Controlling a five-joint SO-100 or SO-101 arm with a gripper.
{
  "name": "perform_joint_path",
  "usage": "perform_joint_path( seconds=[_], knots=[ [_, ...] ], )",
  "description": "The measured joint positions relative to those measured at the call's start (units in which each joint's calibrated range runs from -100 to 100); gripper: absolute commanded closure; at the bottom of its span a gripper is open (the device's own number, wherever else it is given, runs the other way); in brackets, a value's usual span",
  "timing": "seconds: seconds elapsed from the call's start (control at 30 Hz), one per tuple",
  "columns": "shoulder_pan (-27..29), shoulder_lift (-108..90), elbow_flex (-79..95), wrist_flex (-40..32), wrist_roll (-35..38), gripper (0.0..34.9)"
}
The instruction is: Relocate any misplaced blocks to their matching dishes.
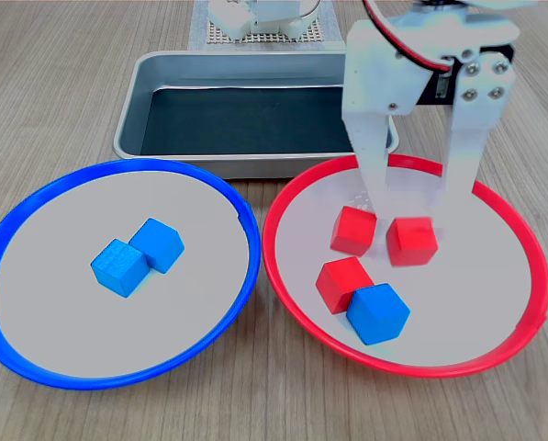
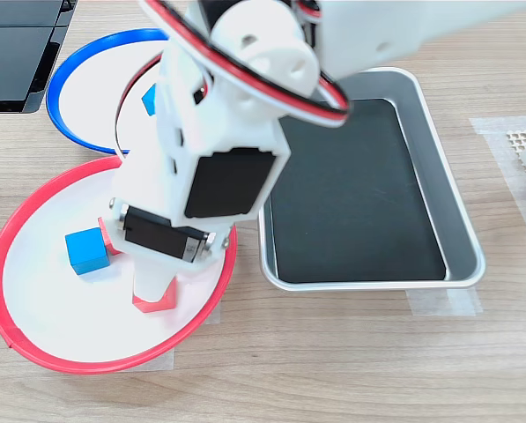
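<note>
Over the red-rimmed dish (image 1: pixel 292 294), toward its far edge, my gripper (image 1: pixel 419 197) hangs with its two white fingers (image 1: pixel 373 165) pointing down and spread wide apart. Nothing is clamped between them. A red block (image 1: pixel 411 241) sits just below the gap, and the first exterior view does not let me tell whether either finger touches it. A second red block (image 1: pixel 353 230) lies just beside it, under one fingertip. Nearer the dish's front edge, a third red block (image 1: pixel 340 283) rests against a lone blue block (image 1: pixel 378 313).

On the blue-rimmed dish (image 1: pixel 35 358), two blue blocks (image 1: pixel 119 266) (image 1: pixel 157 244) sit touching each other near its centre. Behind both dishes, at the far side of the wooden tabletop (image 1: pixel 62 92), stands a grey metal tray (image 1: pixel 163 73) with a black bottom. In the second exterior view, my arm (image 2: pixel 236 115) hides only part of the red dish.
</note>
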Motion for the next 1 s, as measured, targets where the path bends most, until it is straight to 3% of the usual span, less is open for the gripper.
perform_joint_path(
  seconds=[0.67, 1.0],
  knots=[
    [1.2, 0.9, -4.0, 0.4, 5.7, 22.1],
    [5.5, 1.0, -7.1, -8.0, 14.0, 22.2]
  ],
)
